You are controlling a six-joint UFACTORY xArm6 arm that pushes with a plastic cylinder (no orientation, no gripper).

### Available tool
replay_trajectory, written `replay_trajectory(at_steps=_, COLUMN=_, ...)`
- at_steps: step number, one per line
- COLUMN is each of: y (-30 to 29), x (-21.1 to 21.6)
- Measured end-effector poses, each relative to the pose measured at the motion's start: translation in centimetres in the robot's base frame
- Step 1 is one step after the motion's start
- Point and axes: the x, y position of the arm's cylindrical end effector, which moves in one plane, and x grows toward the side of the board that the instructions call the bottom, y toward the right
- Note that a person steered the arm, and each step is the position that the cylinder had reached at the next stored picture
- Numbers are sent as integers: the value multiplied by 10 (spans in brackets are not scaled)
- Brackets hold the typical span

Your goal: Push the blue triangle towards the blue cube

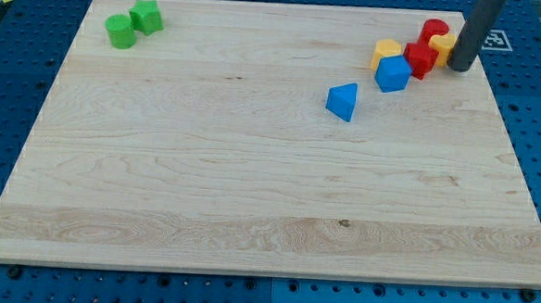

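Just down-left of blue cube: blue triangle, path clear; my tip beyond red block, no jaws.

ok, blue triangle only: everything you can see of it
The blue triangle is a small wedge-shaped block, solid bright blue, with a matte, painted look. It lies flat on the wooden board, right of centre in the view's upper half, one corner pointing toward the view's bottom. Nothing touches it: the blue cube sits apart, up and to the view's right, with bare wood between them. My tip is farther right, beyond the red and yellow blocks, well clear of the triangle.
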Motion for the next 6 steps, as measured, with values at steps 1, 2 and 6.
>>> replay_trajectory(at_steps=1, y=1, x=13)
replay_trajectory(at_steps=2, y=3, x=75)
replay_trajectory(at_steps=6, y=-126, x=145)
